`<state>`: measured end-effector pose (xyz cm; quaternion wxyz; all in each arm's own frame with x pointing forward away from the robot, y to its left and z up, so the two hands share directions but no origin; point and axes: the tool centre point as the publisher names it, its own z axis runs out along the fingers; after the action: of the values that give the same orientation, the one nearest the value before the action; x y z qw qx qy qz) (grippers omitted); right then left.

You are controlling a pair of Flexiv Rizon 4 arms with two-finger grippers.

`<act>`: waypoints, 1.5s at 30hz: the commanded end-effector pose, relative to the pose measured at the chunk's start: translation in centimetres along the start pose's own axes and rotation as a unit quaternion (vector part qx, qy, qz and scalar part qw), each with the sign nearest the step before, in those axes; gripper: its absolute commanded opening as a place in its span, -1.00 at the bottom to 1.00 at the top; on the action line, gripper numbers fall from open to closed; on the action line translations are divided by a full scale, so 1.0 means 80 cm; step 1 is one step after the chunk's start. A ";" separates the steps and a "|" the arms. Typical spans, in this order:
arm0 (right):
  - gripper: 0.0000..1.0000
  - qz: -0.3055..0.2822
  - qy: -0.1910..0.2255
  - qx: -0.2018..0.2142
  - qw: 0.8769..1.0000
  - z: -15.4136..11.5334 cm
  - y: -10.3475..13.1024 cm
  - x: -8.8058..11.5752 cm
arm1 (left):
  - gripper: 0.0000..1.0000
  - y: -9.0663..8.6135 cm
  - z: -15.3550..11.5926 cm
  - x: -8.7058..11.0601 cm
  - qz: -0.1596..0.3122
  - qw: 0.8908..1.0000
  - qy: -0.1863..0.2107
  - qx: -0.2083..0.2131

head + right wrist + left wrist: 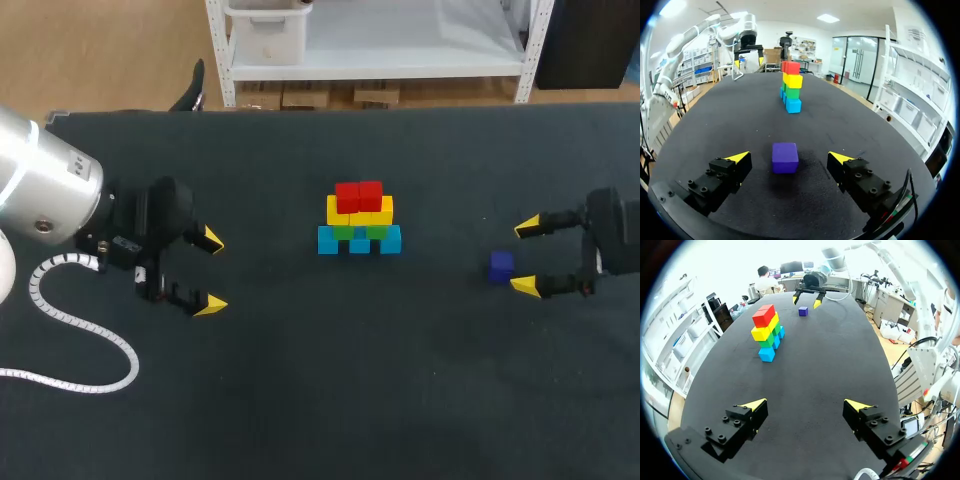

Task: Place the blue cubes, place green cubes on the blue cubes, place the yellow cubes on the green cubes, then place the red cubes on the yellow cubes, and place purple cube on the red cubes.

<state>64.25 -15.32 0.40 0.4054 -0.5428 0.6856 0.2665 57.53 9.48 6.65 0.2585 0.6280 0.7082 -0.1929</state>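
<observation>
Purple cube (pixel 785 157) lies between the wide-spread fingers of the right gripper (pixel 525 257), touching neither. Straight ahead stands the red-topped stack of cubes (pixel 791 87); beyond it, the left gripper (pixel 211 272) gapes empty.

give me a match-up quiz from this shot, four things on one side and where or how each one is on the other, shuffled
Things
1. purple cube
2. red cubes
3. blue cubes
4. left pincer

Places or states
A. lowest row, under the green cubes
B. open and empty, well away from every cube
C. highest row, on the yellow cubes
D. lying alone, just at the open fingertips of the right pincer, not gripped

Pairs: 1-D, 2-C, 3-A, 4-B
</observation>
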 end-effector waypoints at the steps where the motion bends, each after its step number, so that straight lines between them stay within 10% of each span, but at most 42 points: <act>1: 1.00 -0.003 0.001 0.002 1.000 0.012 0.002 0.004 | 1.00 -0.001 0.000 0.002 0.001 1.000 -0.004 -0.001; 19: 1.00 -0.006 -0.003 -0.002 1.000 0.026 -0.002 0.008 | 1.00 -0.001 0.000 0.002 0.001 1.000 -0.004 -0.001; 30: -0.29 -0.010 -0.004 -0.008 1.000 0.033 -0.005 0.005 | 1.00 -0.001 0.000 0.002 0.001 1.000 -0.004 -0.001; 33: -1.00 -0.011 -0.002 -0.009 1.000 0.035 -0.005 0.005 | 1.00 -0.001 0.000 0.002 0.001 1.000 -0.004 -0.001; 45: -1.00 -0.013 -0.012 -0.012 1.000 0.023 -0.017 -0.054 | 1.00 -0.001 0.000 0.002 0.001 1.000 -0.004 -0.001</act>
<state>66.33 -12.14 1.84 0.4158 -0.5508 0.6674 0.2798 57.53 9.48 6.65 0.2585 0.6280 0.7082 -0.1929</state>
